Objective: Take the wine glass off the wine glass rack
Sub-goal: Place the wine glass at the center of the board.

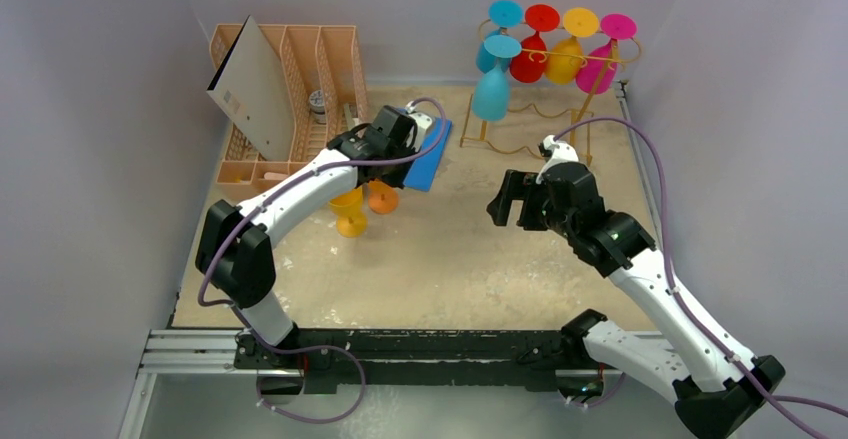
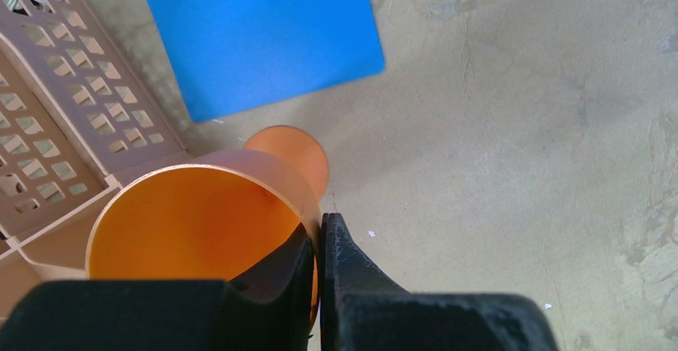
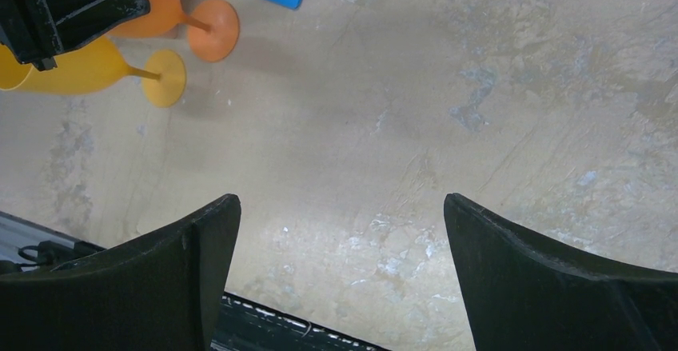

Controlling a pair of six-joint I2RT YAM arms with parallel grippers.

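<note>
Left wrist: left end effector (image 2: pixel 320 233) pinches orange glass (image 2: pixel 192 223) rim.

Upper left of the frame, a peach plastic file organizer (image 1: pixel 320 69) is sitting at the back of the scuffed beige table (image 1: pixel 450 269). A big tan folder (image 1: pixel 252 87) is leaning tilted in it, and some small grey round thing (image 1: pixel 317 102) is tucked further in, can't tell what. A blue sheet (image 1: pixel 432 159) is lying flat just right of it. A metal rail (image 1: pixel 200 349) is running along the bottom.
</note>
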